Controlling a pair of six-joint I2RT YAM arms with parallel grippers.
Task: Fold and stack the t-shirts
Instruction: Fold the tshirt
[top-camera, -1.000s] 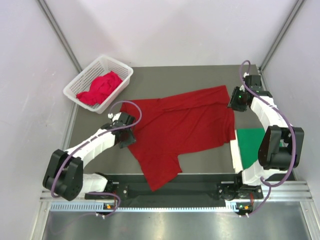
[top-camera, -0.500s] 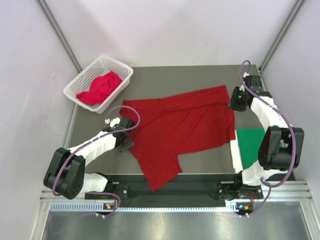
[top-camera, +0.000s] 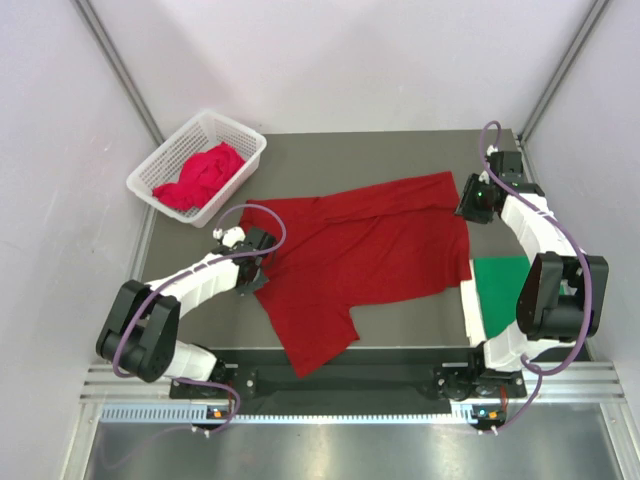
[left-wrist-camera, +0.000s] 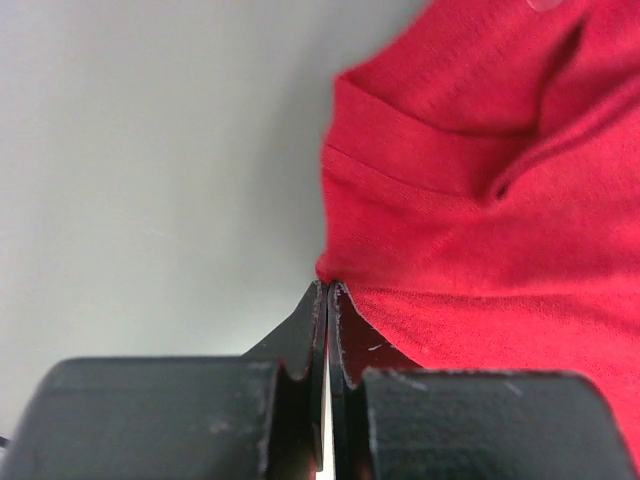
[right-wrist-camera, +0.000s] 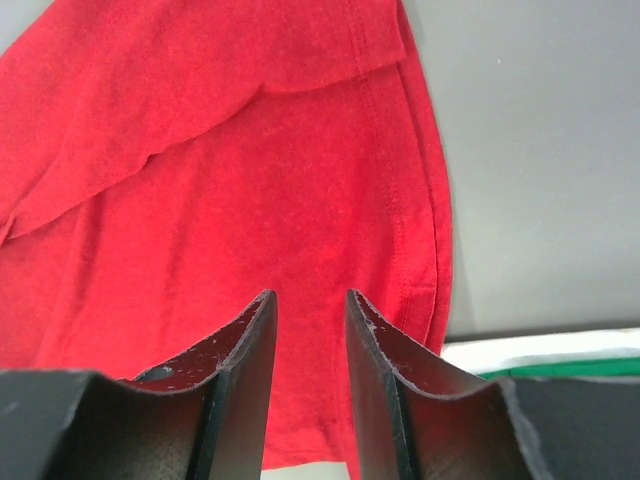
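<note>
The left gripper (left-wrist-camera: 327, 290) is clamping the shirt (top-camera: 370, 250) at its left edge. The right gripper (right-wrist-camera: 310, 300) is hovering, jaws apart, over its right edge. I am advising a slow lift, since the pinch looks shallow.

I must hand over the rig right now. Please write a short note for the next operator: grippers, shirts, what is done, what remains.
Left gripper: shut at the left edge of the dark red shirt; a pinch cannot be confirmed.
Right gripper: open above that shirt's right edge, holding nothing.
Shirts: the dark red one lies mid-table, partly folded; green shirt flat by the right arm; pinkish red shirt crumpled in the basket.
Done: apparently the green one. Left: fold both red ones, stack all.
</note>
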